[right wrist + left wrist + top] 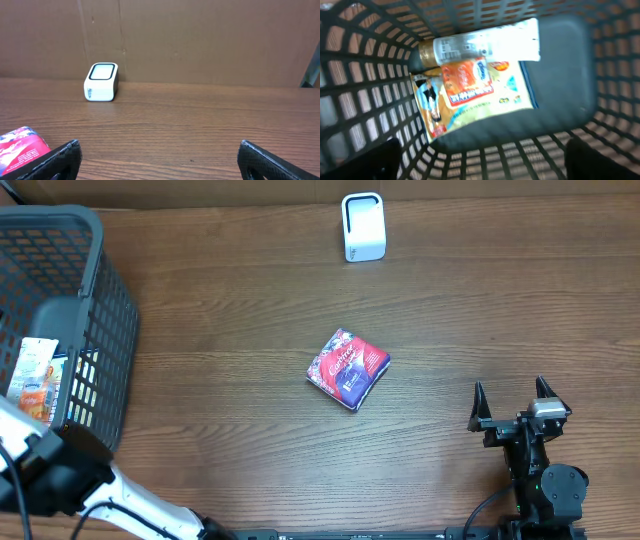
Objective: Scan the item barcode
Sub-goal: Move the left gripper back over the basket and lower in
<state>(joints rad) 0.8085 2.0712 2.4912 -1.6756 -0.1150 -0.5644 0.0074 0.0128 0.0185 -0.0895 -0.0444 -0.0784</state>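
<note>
A red and purple packet (347, 367) lies flat mid-table, its corner showing at the lower left of the right wrist view (22, 145). The white barcode scanner (363, 226) stands at the table's far edge (101, 82). My right gripper (512, 402) rests near the front right, open and empty (160, 162). My left gripper (490, 167) hangs open over the dark basket (95, 240), above an orange packet (475, 95) and a white tube with a gold cap (485, 45). Nothing sits between its fingers (385, 160).
The basket's mesh walls (360, 90) stand below the left gripper. The orange packet (35, 380) shows in the basket at the overhead view's left edge. A brown cardboard wall (200, 40) stands behind the scanner.
</note>
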